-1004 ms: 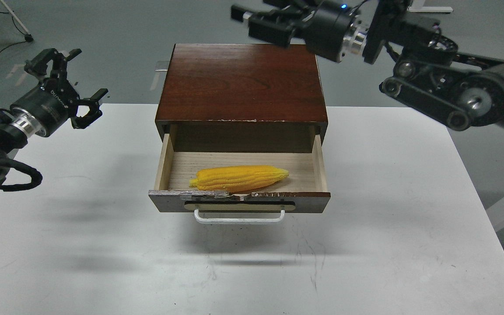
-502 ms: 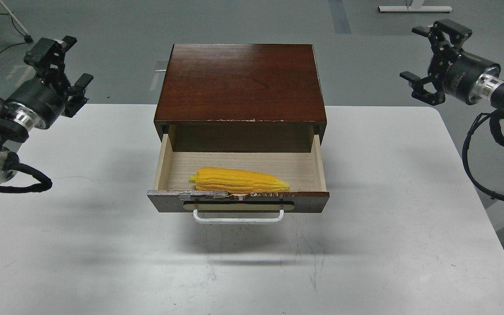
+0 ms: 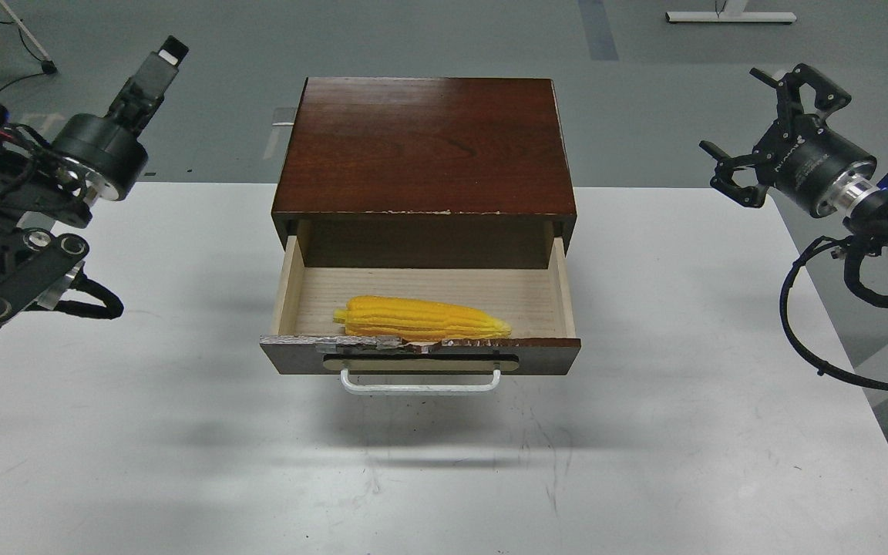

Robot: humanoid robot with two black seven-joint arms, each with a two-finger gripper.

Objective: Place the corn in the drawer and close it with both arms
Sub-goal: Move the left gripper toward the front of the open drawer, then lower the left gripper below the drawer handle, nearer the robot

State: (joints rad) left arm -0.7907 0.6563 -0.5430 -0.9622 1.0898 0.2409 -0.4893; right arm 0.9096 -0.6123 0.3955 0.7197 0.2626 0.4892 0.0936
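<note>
The yellow corn (image 3: pixel 421 320) lies lengthwise in the open drawer (image 3: pixel 421 356), against its chipped front edge, tip pointing right. The drawer is pulled out of the dark wooden cabinet (image 3: pixel 425 142), and its white handle (image 3: pixel 421 381) faces me. My left gripper (image 3: pixel 153 71) is raised at the far left, well away from the drawer. It is seen edge-on, so its fingers cannot be told apart. My right gripper (image 3: pixel 761 125) is open and empty at the far right, level with the table's back edge.
The cabinet stands at the back middle of the white table (image 3: pixel 182 432). Black cables loop from both arms near the table's side edges (image 3: pixel 822 339). The grey floor behind holds stand legs and a cable.
My right arm has swung from above the cabinet out to the far right. My left gripper has lifted and turned edge-on. The corn's tip has slid slightly toward the drawer's front.
</note>
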